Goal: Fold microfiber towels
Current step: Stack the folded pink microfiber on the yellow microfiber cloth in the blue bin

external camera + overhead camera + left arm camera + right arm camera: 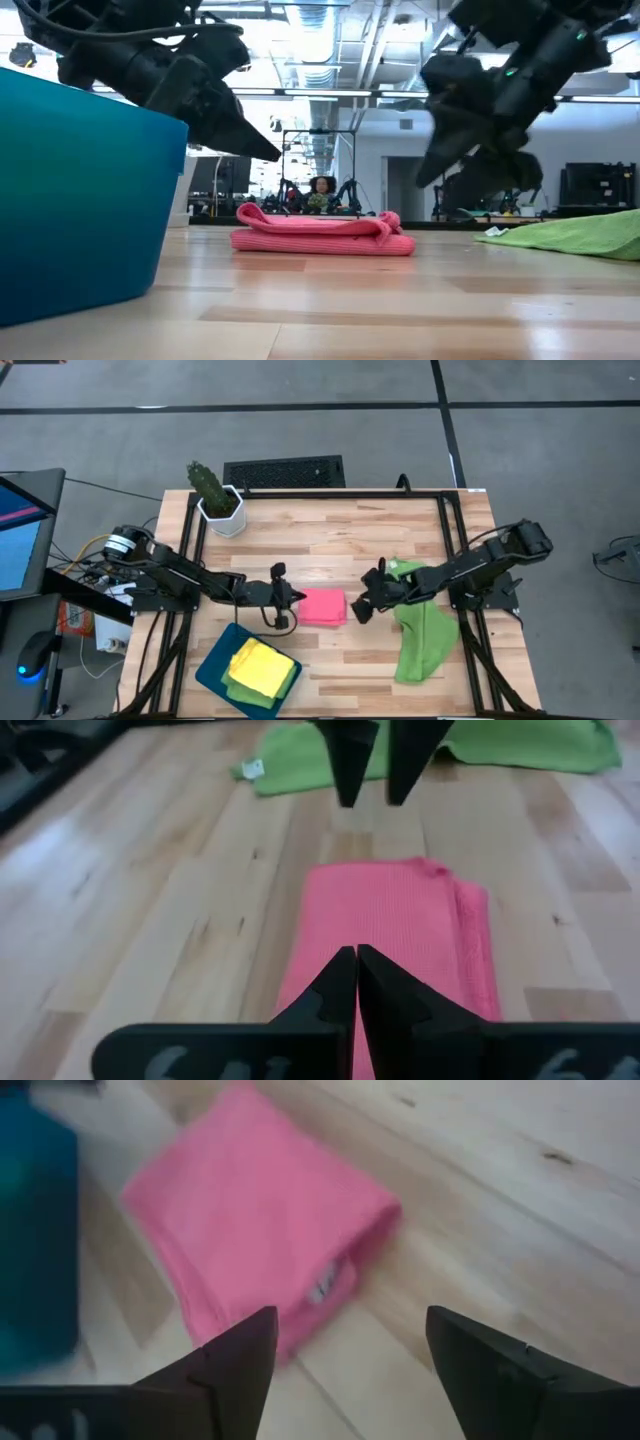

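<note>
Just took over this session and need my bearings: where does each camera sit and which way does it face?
High: overhead, looking straight down; both arms, pink towel.
Low: table height, looking level across; both grippers hang above pink towel.
Left wrist: looks past shut left gripper over pink towel.
Right wrist: past open right gripper at pink towel.
All four share the towel.

Bright even overhead light, soft shadows, wrist views blurred, perhaps motion

Light wooden bench point(330, 535) carries a folded pink towel point(323, 606) at centre, a rumpled green towel point(424, 635), a teal tray point(215, 662) holding folded towels, and a potted cactus point(216, 498).
</note>
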Robot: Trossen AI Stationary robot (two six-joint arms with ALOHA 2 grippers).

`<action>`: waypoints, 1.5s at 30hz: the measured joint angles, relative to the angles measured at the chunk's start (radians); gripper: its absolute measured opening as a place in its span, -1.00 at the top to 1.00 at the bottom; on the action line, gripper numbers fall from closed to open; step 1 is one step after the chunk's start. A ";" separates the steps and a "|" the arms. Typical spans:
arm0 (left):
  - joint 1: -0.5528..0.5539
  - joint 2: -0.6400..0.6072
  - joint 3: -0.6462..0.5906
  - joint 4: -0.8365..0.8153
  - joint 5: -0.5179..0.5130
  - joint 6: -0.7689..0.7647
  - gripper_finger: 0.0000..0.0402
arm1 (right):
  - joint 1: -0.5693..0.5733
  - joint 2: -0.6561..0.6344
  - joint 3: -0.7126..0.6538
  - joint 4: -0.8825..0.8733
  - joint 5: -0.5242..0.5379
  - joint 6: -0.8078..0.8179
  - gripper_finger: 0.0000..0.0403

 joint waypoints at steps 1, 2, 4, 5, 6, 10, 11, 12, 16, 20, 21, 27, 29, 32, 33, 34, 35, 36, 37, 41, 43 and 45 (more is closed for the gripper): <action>0.001 0.007 0.000 0.001 0.007 -0.006 0.97 | -0.001 0.020 0.001 0.033 0.009 0.028 -0.40; 0.001 0.013 0.000 -0.001 0.014 -0.010 0.97 | -0.001 0.043 0.002 0.062 0.013 0.051 -0.40; 0.002 0.016 0.000 -0.013 0.025 -0.013 0.97 | 0.000 0.084 0.001 0.098 0.019 0.096 -0.40; 0.002 0.016 0.000 -0.011 0.033 -0.013 0.97 | 0.001 0.108 0.001 0.131 0.022 0.120 -0.40; 0.001 0.015 0.000 -0.012 0.041 -0.012 0.97 | 0.000 0.133 0.003 0.160 0.022 0.141 -0.40; 0.001 0.015 0.000 -0.012 0.088 -0.005 0.97 | 0.000 0.218 0.002 0.289 0.031 0.207 -0.40; 0.001 0.024 -0.001 -0.008 0.105 0.001 0.97 | 0.000 0.236 0.003 0.332 0.032 0.217 -0.40; 0.001 0.039 0.000 0.001 0.117 0.008 0.97 | 0.000 0.256 0.009 0.369 0.034 0.223 -0.40; 0.000 0.102 -0.001 0.007 0.143 0.037 0.97 | 0.000 0.313 0.043 0.412 0.042 0.244 -0.40; 0.003 0.180 -0.001 0.040 0.140 0.079 0.97 | -0.005 0.348 0.067 0.413 0.045 0.269 -0.40; 0.005 0.193 -0.001 0.043 0.139 0.082 0.97 | -0.005 0.351 0.069 0.412 0.045 0.270 -0.40; 0.016 0.240 0.003 0.055 0.148 0.077 0.97 | -0.010 0.352 0.069 0.387 0.049 0.252 -0.31; 0.017 0.240 0.003 0.056 0.148 0.077 0.97 | -0.013 0.353 0.069 0.379 0.049 0.242 -0.24; 0.017 0.241 0.003 0.062 0.149 0.076 0.97 | -0.021 0.353 0.070 0.359 0.044 0.234 -0.09; 0.017 0.241 0.003 0.064 0.150 0.071 0.97 | -0.023 0.353 0.070 0.358 0.041 0.221 -0.03; 0.017 0.241 0.003 0.064 0.151 0.066 0.97 | -0.023 0.353 0.068 0.357 0.041 0.212 0.03; 0.017 0.241 0.003 0.064 0.152 0.063 0.97 | -0.023 0.353 0.067 0.358 0.041 0.201 0.09; 0.017 0.241 0.003 0.065 0.152 0.058 0.97 | -0.023 0.353 0.066 0.357 0.041 0.192 0.17; 0.017 0.242 0.002 0.069 0.152 0.057 0.97 | -0.023 0.354 0.065 0.354 0.042 0.187 0.25; 0.017 0.243 0.002 0.091 0.155 0.057 0.97 | -0.022 0.356 0.064 0.345 0.046 0.151 0.61; 0.017 0.244 0.002 0.107 0.151 0.060 0.97 | -0.024 0.357 0.064 0.350 0.046 0.132 0.80; 0.017 0.244 0.003 0.113 0.135 0.066 0.97 | -0.024 0.356 0.063 0.362 0.046 0.109 0.92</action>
